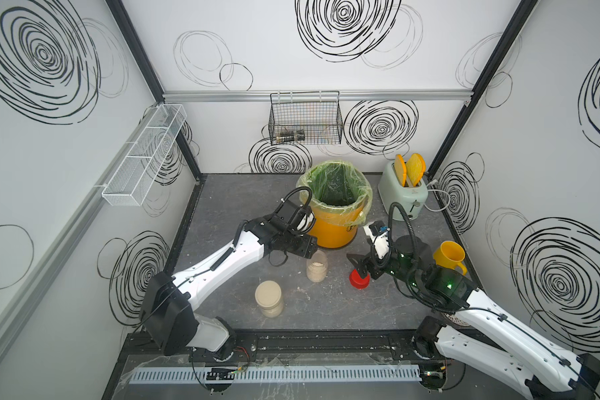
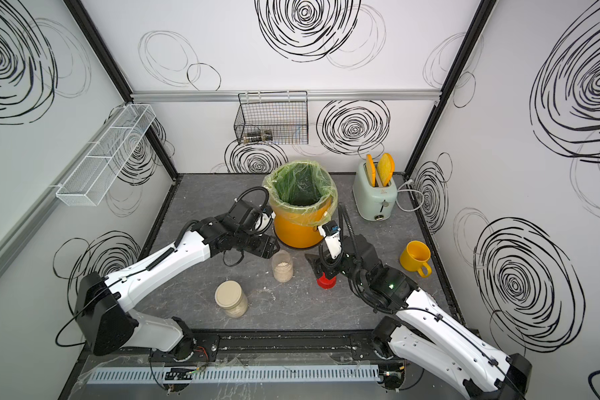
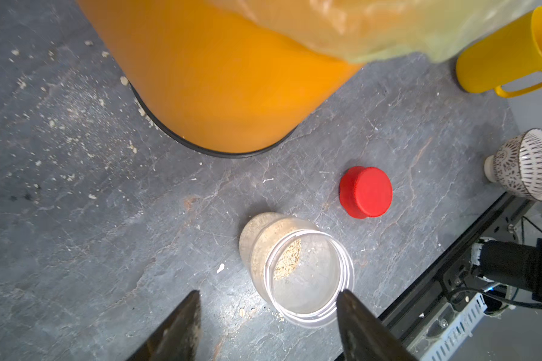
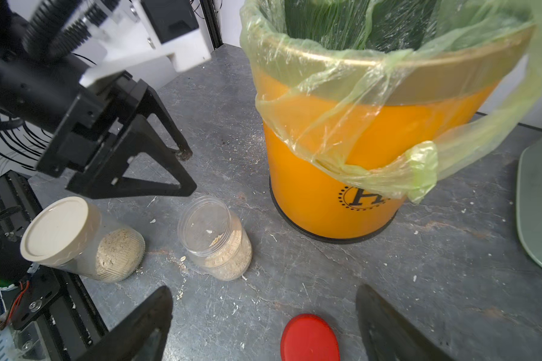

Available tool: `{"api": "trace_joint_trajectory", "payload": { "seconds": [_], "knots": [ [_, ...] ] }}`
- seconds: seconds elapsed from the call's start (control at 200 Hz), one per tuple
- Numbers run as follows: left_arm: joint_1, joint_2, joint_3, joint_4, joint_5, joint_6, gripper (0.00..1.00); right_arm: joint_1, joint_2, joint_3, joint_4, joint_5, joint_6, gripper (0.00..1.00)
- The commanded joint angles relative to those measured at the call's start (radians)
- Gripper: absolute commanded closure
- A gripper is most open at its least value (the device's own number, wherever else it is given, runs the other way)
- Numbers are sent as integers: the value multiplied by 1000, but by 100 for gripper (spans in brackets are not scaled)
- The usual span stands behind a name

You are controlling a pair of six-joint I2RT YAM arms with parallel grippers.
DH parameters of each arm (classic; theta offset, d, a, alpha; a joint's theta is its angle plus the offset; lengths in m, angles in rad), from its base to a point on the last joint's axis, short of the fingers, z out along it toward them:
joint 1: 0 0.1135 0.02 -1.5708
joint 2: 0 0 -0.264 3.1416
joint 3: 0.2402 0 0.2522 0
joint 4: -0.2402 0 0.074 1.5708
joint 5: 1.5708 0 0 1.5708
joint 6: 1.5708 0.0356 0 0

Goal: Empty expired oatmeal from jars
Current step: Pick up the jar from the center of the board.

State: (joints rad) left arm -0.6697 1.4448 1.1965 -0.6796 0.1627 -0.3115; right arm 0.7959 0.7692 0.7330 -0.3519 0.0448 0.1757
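Grey tabletop (image 1: 229, 197), uncapped jar (image 3: 307, 281) just beneath left hand (image 3: 268, 293); fingers (image 3: 182, 325) spread

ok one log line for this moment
left jaws open near slim jar | right jaws open over red cap | slim jar uncapped, oatmeal inside | wide jar lidded

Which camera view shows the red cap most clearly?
The left wrist view: the red cap lies whole and unobstructed on the table. The right wrist view cuts it off at the picture's edge. In both top views the right gripper hides part of it.
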Motion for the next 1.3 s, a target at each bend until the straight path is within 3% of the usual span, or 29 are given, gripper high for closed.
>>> {"api": "trace_joint_trajectory", "payload": {
  "seconds": [0.0, 0.19, 0.545, 0.705, 1.296],
  "knots": [
    [-11, 28, -5, 6, -21, -3, 32, 2, -15, -6, 45, 23, -16, 8],
    [-13, 85, 5, 6, -24, 0, 49, 2, -30, -14, 52, 33, -29, 7],
    [-34, 127, 6, 14, -28, 0, 59, -21, -51, -26, 54, 38, -47, 5],
    [-39, 147, 6, 17, -31, 4, 69, -35, -52, -24, 56, 31, -53, 5],
    [-39, 164, 15, 0, -50, 16, 80, -76, -57, -37, 65, -15, -52, 5]
  ]
}}
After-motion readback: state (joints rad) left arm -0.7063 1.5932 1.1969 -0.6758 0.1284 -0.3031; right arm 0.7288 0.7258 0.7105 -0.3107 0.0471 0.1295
